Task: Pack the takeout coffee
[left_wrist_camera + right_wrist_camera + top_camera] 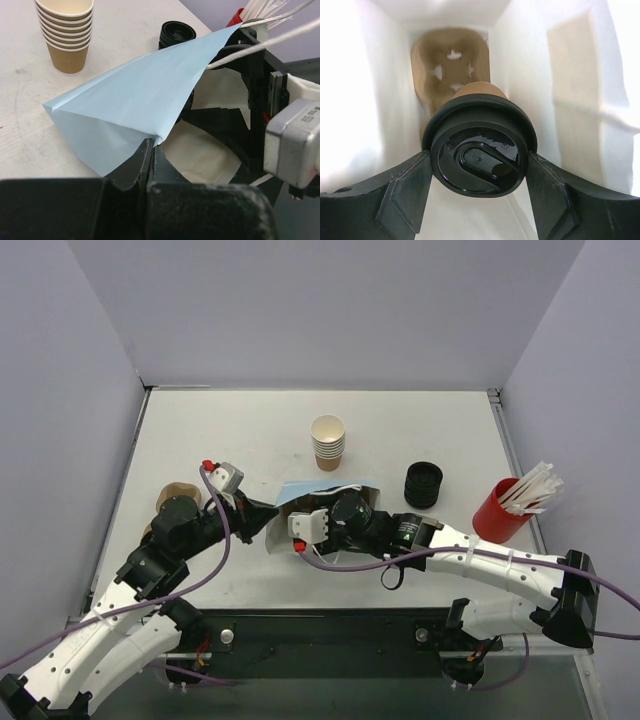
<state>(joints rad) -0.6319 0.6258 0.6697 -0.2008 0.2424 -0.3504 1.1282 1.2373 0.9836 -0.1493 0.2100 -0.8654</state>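
Overhead shot's evenly lit, just soft shadows on the surface (pixel 400 430). Inside, the bag (pixel 365 100) is blown out white, and the left pincer (pixel 151 150) up close looks blurry.

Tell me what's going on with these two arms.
The left gripper is shut on the edge of the light-blue paper bag, holding its mouth open. The right gripper is inside the bag with the takeout coffee clamped between its fingers. A brown cardboard cup carrier sits deeper in the bag, beyond the cup. The cup is not seated in it yet.
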